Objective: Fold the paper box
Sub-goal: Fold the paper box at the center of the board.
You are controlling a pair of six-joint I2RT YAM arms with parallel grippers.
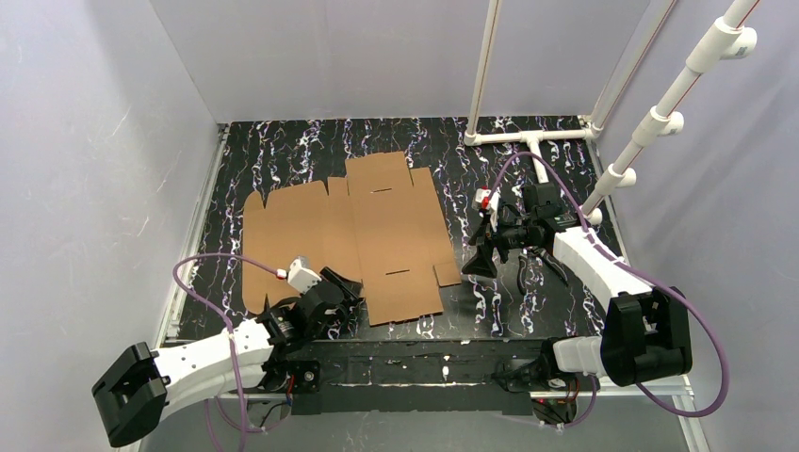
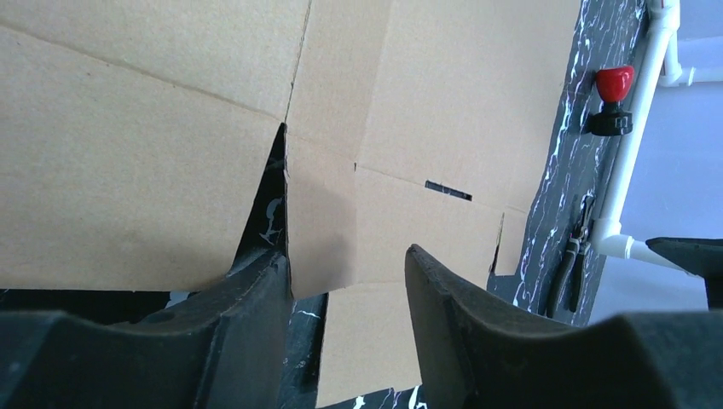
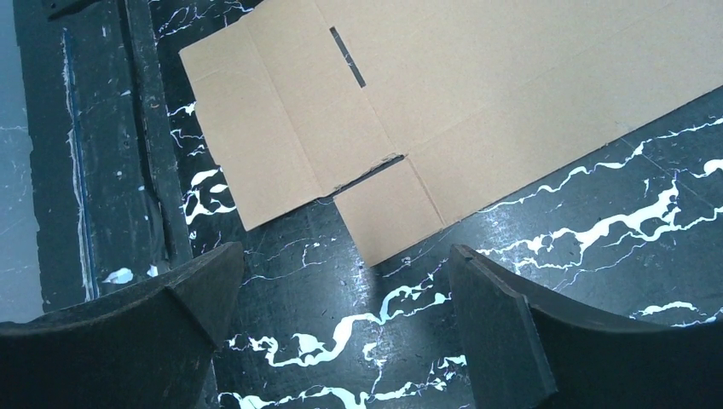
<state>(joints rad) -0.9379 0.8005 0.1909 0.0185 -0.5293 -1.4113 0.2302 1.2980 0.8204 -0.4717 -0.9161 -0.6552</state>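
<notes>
Flat paper box (image 1: 377, 235) lying unfolded on the marbled worktop (image 1: 283, 151).
Top view: the box is lying mid-frame, with the left hand (image 1: 341, 285) reaching over its lower-left edge and the right hand (image 1: 479, 262) hovering just right of it. Left wrist view: the fingers are standing apart, straddling a narrow flap without pinching it. Right wrist view: the fingers are gaping wide, grasping nothing, below the box's corner flap.

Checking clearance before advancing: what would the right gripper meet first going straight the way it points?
Probably the flat paper box itself, past its near edge, where the right gripper points. Depth is unclear; the flap edge could come first.
</notes>
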